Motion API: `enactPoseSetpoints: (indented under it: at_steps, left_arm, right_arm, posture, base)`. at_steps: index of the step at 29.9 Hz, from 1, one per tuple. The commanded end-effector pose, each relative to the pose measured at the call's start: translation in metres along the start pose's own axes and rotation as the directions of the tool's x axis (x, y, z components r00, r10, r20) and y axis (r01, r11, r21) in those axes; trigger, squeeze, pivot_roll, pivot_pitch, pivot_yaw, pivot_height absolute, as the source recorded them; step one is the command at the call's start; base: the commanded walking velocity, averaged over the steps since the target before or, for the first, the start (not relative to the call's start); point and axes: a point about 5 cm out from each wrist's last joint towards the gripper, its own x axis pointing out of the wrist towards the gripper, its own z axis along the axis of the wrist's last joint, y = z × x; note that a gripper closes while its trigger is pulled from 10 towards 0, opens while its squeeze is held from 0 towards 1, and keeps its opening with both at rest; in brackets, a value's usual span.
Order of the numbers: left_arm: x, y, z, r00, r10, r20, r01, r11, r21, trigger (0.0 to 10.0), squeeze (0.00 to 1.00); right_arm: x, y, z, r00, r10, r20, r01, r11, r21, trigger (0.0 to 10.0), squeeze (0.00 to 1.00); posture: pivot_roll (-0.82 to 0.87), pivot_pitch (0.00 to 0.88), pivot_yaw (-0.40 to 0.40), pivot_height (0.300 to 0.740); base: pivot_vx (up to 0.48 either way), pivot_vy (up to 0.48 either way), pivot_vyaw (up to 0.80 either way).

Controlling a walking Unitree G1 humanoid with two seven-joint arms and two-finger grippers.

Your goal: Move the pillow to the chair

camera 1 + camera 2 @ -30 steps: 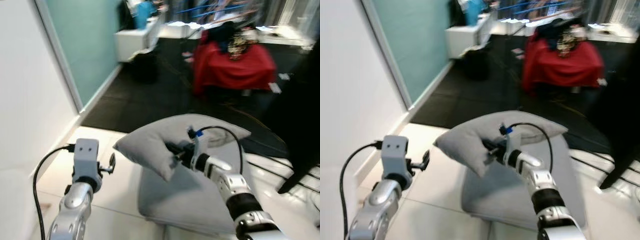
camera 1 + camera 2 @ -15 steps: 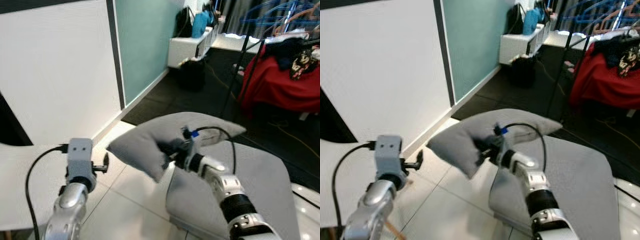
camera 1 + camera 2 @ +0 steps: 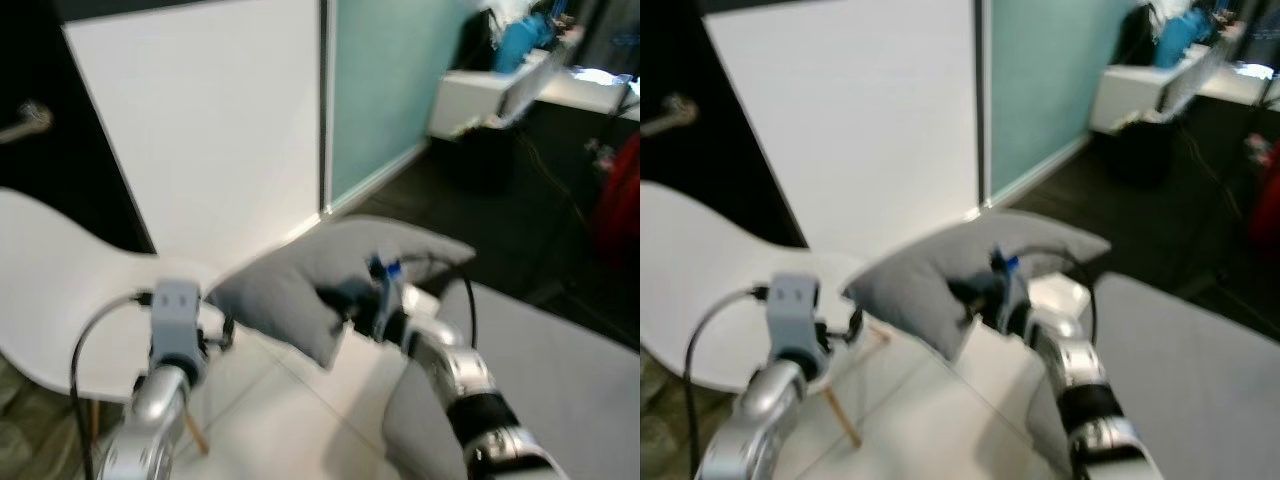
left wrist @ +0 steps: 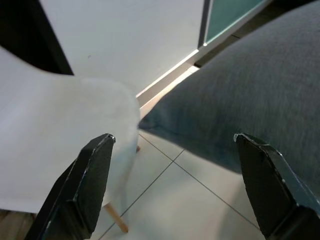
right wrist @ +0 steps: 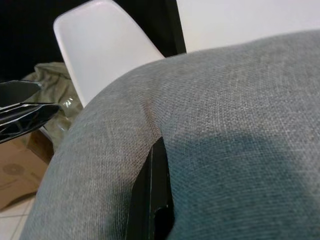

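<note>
Your right gripper carries the grey pillow in the air beside the white chair.

Take the white chair (image 3: pixel 60 300) as your mark, low on your left with a thin wooden leg under its seat. Your left gripper (image 4: pixel 172 185) hangs just past the seat's edge over the pale tiled floor (image 3: pixel 290 420), its two black fingers (image 4: pixel 92 182) spread wide and holding nothing. The grey pillow (image 3: pixel 300 280) is next, lifted clear of the floor just beyond the chair. Your right gripper (image 3: pixel 355 305) is clamped on its fabric, fingers pressed into a fold. Farthest from the chair is a grey padded seat raised off the floor.
</note>
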Motion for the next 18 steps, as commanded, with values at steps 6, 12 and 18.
enactPoseSetpoints:
  at_steps: [6, 12, 18]
  left_arm:
    - [0.0002, 0.0032, -0.0002, 1.0, 0.003, -0.009, -0.003, 1.0, 0.011, 10.0, 0.0]
    - [-0.0007, 0.0024, -0.0005, 1.0, -0.002, -0.012, 0.002, 1.0, 0.011, 10.0, 0.0]
    - [-0.0019, 0.0033, -0.0004, 1.0, 0.0, -0.015, 0.0, 1.0, 0.013, 10.0, 0.0]
  right_arm:
    - [0.0052, 0.0044, 0.0179, 0.997, 0.025, 0.071, -0.022, 0.999, -0.044, 10.0, 0.0]
    - [0.0041, 0.0065, 0.0168, 0.997, 0.045, 0.066, -0.041, 0.998, -0.047, 10.0, 0.0]
    - [0.0031, 0.0067, 0.0147, 0.998, 0.046, 0.054, -0.043, 0.998, -0.051, 10.0, 0.0]
  posture:
    - [-0.13, 0.0, -0.032, 0.74]
    - [-0.13, 0.0, -0.029, 0.74]
    - [-0.14, 0.0, -0.029, 0.74]
  base:
    - [0.428, 0.0, 0.7]
    - [0.432, 0.0, 0.79]
    - [0.433, 0.0, 0.8]
